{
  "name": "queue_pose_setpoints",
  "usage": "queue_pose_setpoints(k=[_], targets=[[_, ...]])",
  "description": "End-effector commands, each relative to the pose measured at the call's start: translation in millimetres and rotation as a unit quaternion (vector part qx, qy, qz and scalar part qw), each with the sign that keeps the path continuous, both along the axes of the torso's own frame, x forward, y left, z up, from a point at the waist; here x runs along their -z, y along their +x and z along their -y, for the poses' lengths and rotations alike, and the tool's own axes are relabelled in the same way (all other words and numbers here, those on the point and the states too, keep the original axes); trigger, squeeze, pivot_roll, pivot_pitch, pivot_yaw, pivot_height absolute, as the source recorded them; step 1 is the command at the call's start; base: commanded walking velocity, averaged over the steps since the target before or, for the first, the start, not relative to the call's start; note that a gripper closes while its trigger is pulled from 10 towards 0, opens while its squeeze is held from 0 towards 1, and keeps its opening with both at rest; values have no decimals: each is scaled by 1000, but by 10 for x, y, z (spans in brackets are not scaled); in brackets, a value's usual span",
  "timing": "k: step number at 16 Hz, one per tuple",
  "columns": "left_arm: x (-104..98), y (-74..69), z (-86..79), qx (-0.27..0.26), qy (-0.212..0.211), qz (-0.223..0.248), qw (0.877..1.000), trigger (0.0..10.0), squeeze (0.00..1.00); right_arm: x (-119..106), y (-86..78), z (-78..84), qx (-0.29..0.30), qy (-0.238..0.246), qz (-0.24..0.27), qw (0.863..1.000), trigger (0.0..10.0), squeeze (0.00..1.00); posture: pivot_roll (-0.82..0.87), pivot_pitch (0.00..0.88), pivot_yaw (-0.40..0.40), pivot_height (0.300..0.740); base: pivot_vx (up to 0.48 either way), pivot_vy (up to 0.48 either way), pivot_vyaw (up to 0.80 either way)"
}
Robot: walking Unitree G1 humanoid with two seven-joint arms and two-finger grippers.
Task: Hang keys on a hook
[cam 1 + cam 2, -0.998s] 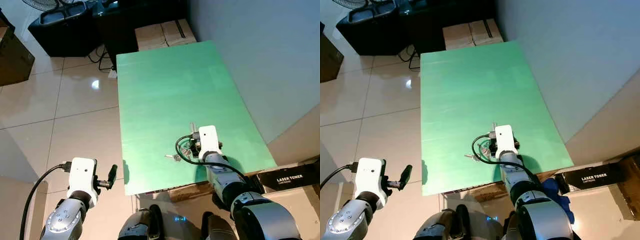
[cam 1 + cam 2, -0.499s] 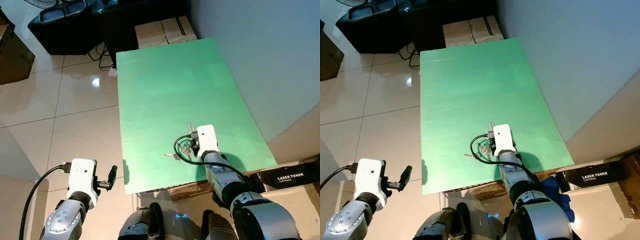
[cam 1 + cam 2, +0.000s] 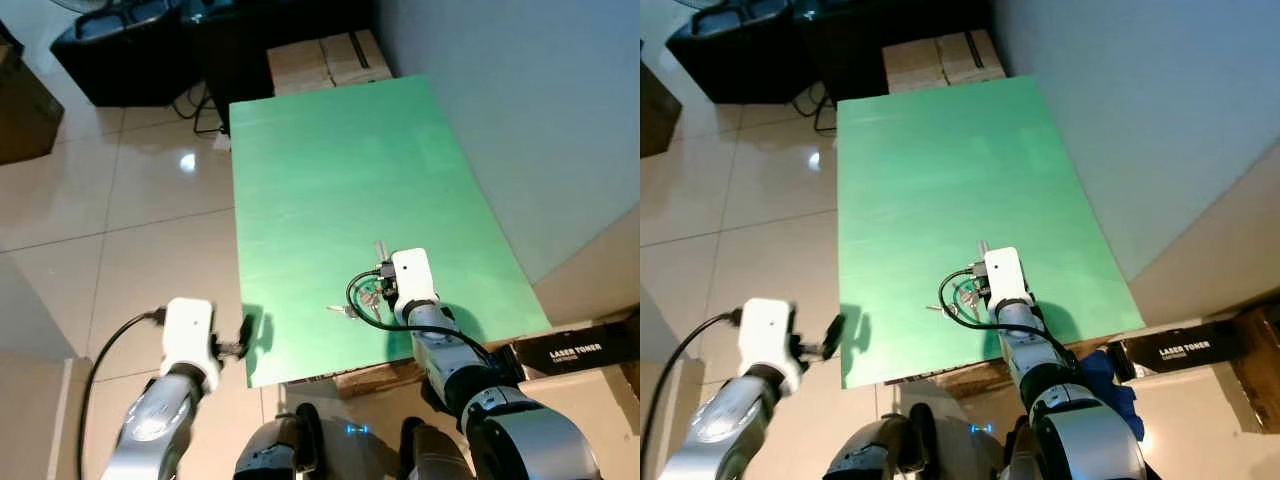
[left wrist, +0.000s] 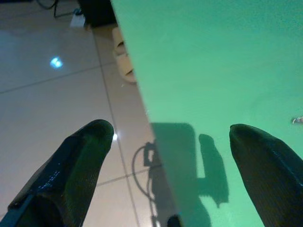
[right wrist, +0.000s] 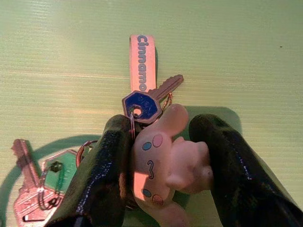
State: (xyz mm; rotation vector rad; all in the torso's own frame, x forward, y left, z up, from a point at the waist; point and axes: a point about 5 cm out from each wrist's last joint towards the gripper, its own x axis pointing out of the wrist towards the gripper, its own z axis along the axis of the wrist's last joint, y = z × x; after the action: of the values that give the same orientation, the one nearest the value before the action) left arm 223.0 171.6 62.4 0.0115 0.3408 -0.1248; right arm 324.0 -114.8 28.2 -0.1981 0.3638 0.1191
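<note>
A bunch of keys [image 3: 362, 299] lies near the front of the green table [image 3: 340, 170]. It has a blue-headed key [image 5: 141, 104], a pink strap [image 5: 143, 61], a pink plush charm [image 5: 163, 161] and further keys on a ring [image 5: 33, 189]. My right gripper [image 5: 162, 124] rests on the tabletop over the bunch [image 3: 378, 292]. Its two black fingers [image 5: 109, 165] press the charm from both sides. My left gripper [image 3: 247, 336] hovers low by the table's front left edge, open, with the table edge showing between its wide-apart fingers [image 4: 83, 161].
The table's right side runs along a blue-grey wall [image 3: 540, 100]. Cardboard boxes [image 3: 320, 60] and dark furniture [image 3: 110, 60] stand beyond its far end. A laser toner box [image 3: 580, 352] lies at the front right. Shiny tiled floor [image 3: 120, 220] spreads to the left.
My left arm has swung right, bringing its gripper up to the table's front left edge. The right gripper has stayed on the keys. The camera has shifted slightly.
</note>
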Motion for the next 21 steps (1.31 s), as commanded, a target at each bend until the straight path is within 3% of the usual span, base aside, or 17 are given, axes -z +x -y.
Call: queue_pose_setpoints(k=[1,6,11,16,19,21], targets=[[113,-10,-11,-12,3,-15,1000,10000,0,26,-32,6,-5,3,1,1000,0,0,-55,186,98,740,0,0,0],[230,412,199,-21,-22,5,1000,10000,0,-213,112,249,-15,-17,62,998,0,0,-164,24,49,740,0,0,0],[250,692,367,-21,-40,19,999,10000,0,-475,205,520,-14,-31,114,993,0,0,-208,0,38,740,0,0,0],[314,760,377,-24,-41,25,999,10000,0,-558,199,623,-19,-33,120,992,0,0,-206,0,39,740,0,0,0],[528,598,316,-37,-50,3,998,10000,0,-504,152,601,-43,-37,98,994,0,0,-204,0,-30,740,0,0,0],[615,545,308,-44,-49,-9,998,10000,0,-449,98,690,-40,-46,83,995,0,0,-220,0,-53,740,0,0,0]])
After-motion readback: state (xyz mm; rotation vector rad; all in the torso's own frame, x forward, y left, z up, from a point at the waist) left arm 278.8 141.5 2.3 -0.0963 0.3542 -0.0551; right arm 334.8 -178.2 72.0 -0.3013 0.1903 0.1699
